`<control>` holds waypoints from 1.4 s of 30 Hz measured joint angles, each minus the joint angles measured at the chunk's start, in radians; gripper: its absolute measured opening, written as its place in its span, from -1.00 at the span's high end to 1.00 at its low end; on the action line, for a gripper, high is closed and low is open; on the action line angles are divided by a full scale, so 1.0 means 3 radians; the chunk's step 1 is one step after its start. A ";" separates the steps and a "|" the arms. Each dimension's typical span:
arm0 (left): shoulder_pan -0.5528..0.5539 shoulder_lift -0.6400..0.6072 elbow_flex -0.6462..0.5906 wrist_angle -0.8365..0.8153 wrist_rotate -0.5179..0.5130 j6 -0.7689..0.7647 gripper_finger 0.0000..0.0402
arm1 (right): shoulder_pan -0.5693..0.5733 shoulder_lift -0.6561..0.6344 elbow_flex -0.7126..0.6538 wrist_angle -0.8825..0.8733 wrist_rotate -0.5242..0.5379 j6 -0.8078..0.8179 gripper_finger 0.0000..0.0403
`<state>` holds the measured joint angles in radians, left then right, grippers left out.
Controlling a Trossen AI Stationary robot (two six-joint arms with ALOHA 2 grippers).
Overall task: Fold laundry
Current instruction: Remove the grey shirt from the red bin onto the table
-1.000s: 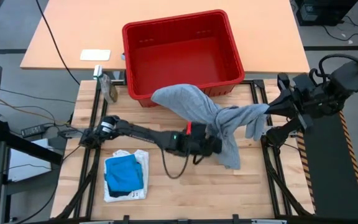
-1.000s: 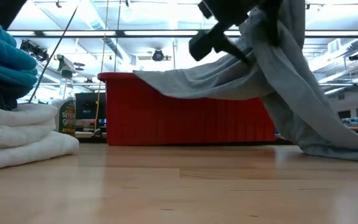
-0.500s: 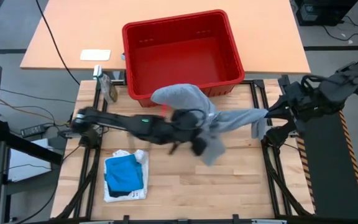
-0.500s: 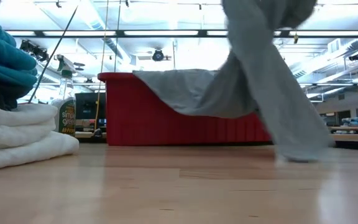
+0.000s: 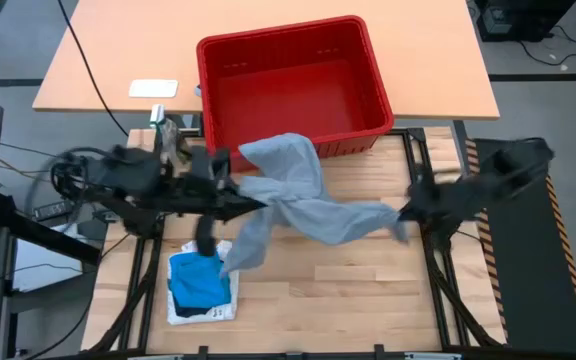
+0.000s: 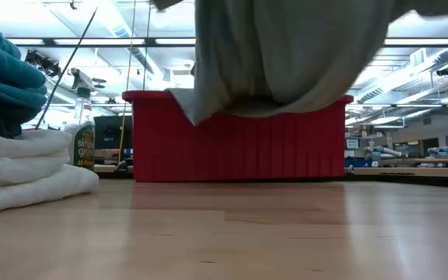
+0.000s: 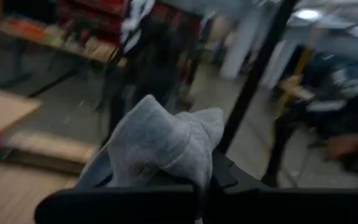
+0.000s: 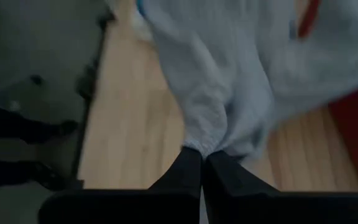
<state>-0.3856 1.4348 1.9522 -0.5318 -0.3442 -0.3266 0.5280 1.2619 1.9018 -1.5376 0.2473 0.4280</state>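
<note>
A heather grey garment (image 5: 308, 205) of the laundry is stretched above the table between my two grippers. One end (image 5: 280, 152) lies over the front rim of the red basket (image 5: 293, 85), and a loose part (image 5: 243, 250) hangs down at the left. My left gripper (image 5: 260, 207) is shut on it left of the table's middle. My right gripper (image 5: 406, 213) is shut on it near the right edge. In the low view the grey garment (image 6: 278, 62) hangs clear of the tabletop. My left gripper holds a bunched fold of the grey garment (image 7: 166, 165); the cloth bulges up past the fingers, which come level from the table's left. The rest hangs slack below, clear of the table. My right gripper pinches a gathered end of the garment (image 8: 211, 142) between its two shut fingers (image 8: 188, 171). It comes slanting down from the table's right. The cloth runs away from it toward the table's middle, lifted clear of the wood.
A folded stack, bright blue cloth (image 5: 200, 277) on white cloth (image 5: 183, 310), lies at the near left, below the hanging part. A spray bottle (image 5: 173, 140) stands left of the basket. Bare wood (image 5: 348, 290) lies at the near middle and right.
My left gripper has risen and swung toward the table's left with a part of the grey garment. The garment has come off the table and been drawn out between the grippers; its end on the basket's rim has stayed. My right gripper has sunk toward the near edge.
</note>
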 joint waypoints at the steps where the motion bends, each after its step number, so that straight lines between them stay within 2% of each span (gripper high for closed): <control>1: -0.0043 -0.0039 0.0000 0.0073 0.0038 0.0040 1.00 | 0.0034 0.0022 -0.0154 0.0051 0.0069 0.0131 0.97; 4: -0.0131 -0.0091 0.0000 0.0190 0.0460 0.0037 1.00 | 0.0120 0.0063 -0.0667 0.0386 0.0167 0.0632 0.97; 6: -0.0191 -0.0086 0.0001 0.0022 0.0632 -0.0129 1.00 | 0.0174 0.0093 -0.1029 0.0718 0.0092 0.0896 0.94; 11: -0.0400 0.0178 -0.0011 -0.1161 0.0651 -0.1008 1.00 | 0.0321 0.0100 -0.2050 0.1859 -0.0069 0.1464 0.75; 15: -0.0507 0.0558 -0.0303 -0.1890 0.0653 -0.1543 0.99 | 0.0440 0.0101 -0.2912 0.2985 -0.0200 0.1988 0.56; 19: -0.0570 0.0850 -0.0844 -0.1791 0.0830 -0.1704 0.98 | 0.0581 0.0108 -0.3697 0.4259 -0.0168 0.2318 0.38; 23: -0.0615 0.1080 -0.1360 -0.1512 0.1075 -0.1876 0.98 | 0.0594 0.0202 -0.4266 0.5556 0.0066 0.2167 0.21; 26: -0.0644 0.1150 -0.1599 -0.1369 0.1124 -0.2019 0.97 | 0.0512 0.0377 -0.4584 0.6380 0.0391 0.2026 0.14; 28: -0.0656 0.1185 -0.1719 -0.1333 0.1141 -0.2102 0.97 | 0.0398 0.0532 -0.4721 0.6735 0.0549 0.2226 0.11; 31: -0.0658 0.1180 -0.1822 -0.1356 0.1151 -0.2229 0.97 | 0.0176 0.0780 -0.4764 0.6835 0.0291 0.2272 0.10; 34: -0.0656 0.1179 -0.1837 -0.1412 0.1148 -0.2250 0.97 | -0.0018 0.1045 -0.4688 0.6827 0.0094 0.1947 0.11; 42: -0.0649 0.1177 -0.1839 -0.1423 0.1142 -0.2254 0.97 | -0.0471 0.1549 -0.4110 0.6850 0.0062 0.0712 0.12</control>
<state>-0.5802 1.7878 1.4006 -0.9588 -0.0017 -1.0027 0.3867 1.7265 0.6687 0.5172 0.2659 0.6417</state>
